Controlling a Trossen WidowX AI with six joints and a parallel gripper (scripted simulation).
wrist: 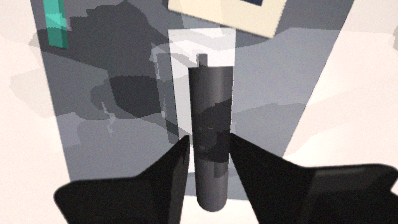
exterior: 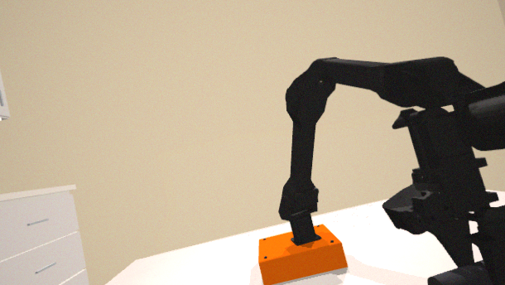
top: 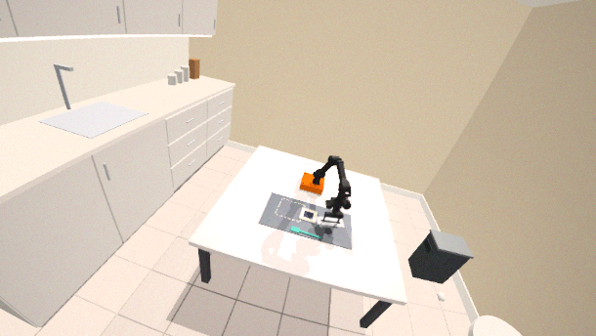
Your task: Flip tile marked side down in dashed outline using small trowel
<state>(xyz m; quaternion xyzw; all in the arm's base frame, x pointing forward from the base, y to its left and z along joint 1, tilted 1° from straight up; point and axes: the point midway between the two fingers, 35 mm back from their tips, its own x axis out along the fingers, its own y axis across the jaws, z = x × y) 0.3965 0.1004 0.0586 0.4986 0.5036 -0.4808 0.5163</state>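
While the tile (top: pixel 302 218) (wrist: pixel 230 16) is lying marked side up beside the dashed outline (top: pixel 276 210), the gripper (top: pixel 331 219) (exterior: pixel 477 256) (wrist: pixel 210 135) is straddling the trowel's dark handle (wrist: pixel 212 100), partly open, grip unclear; turning, setting down and clearing are all remaining.

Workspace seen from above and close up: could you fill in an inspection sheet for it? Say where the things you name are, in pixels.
Surface: white table (top: pixel 234 215) (exterior: pixel 186 265) (wrist: pixel 30 150); gray mat (top: pixel 337 239) (wrist: pixel 270 90) with dashed outline (top: pixel 276 207).
Job's things: cream tile (top: pixel 308 214) (wrist: pixel 230 12), dark-marked side up; dark-handled tool (wrist: pixel 212 115), apparently the trowel, over a white patch.
Clutter: teal tool (top: pixel 305 231) (wrist: pixel 56 25) on the mat.
Grippers: jaws (top: pixel 332 220) (exterior: pixel 479 271) either side of the dark handle; grip unclear.
Cables: nothing seen.
Surroundings: cabinets (top: pixel 134 176) (exterior: pixel 37 232), dark bin (top: pixel 440 256).
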